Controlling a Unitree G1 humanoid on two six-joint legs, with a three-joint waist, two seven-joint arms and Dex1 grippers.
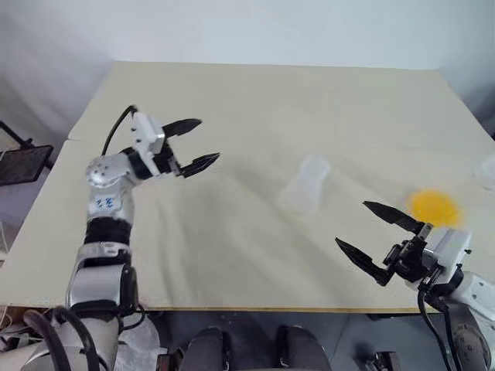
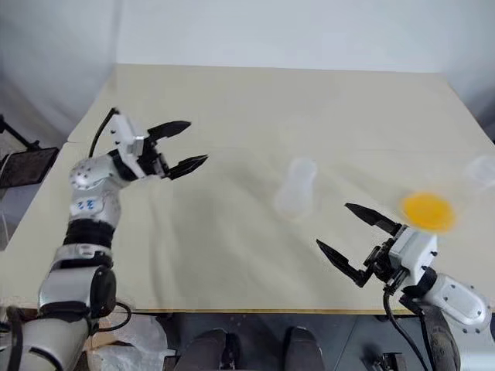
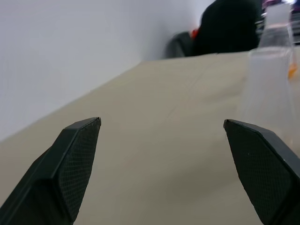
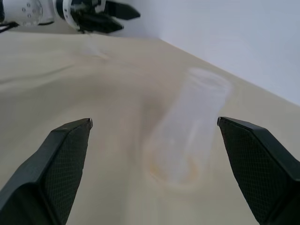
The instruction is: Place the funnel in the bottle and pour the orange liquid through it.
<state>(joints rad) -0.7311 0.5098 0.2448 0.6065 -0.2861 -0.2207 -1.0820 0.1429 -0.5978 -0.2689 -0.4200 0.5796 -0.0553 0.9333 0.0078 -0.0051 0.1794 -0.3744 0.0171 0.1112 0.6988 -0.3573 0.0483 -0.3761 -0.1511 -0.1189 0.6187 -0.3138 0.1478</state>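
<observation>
Right wrist view: jaws spread wide, nothing between them; bottle [image 4: 187,129] straight ahead, standing upright on the table [image 4: 70,89], centred in the gap yet well short of contact.

Right gripper [image 1: 373,234]: nearest the table's front edge, wide open, empty, aimed forward and toward the left arm's side.

Orange liquid [image 1: 434,207]: just beyond the right gripper's outer finger, on the far side from the bottle; bright shallow disc inside a clear vessel whose walls are too faint to trace.

Bottle position: forward of the right gripper and inboard of it, between the two grippers, closer to the right one; neck open, no funnel seated in it.

Funnel: possibly the faint clear shape [image 1: 486,171] at the table's right margin, beyond the orange liquid and outboard of the right gripper; too pale to confirm.

Left gripper [image 1: 195,143]: farther back than the right gripper, raised above the table, wide open, empty, pointing toward the bottle but well apart from it.

Left wrist view: bottle [image 3: 269,96] ahead, off to one side of the finger gap, an orange glint behind it.

Step in hand: approach only; nothing grasped, funnel not yet placed, pouring not begun.

Next move, as judged: advance the right gripper onto the bottle; light grip advisable, bottle likely to tip if nudged.
</observation>
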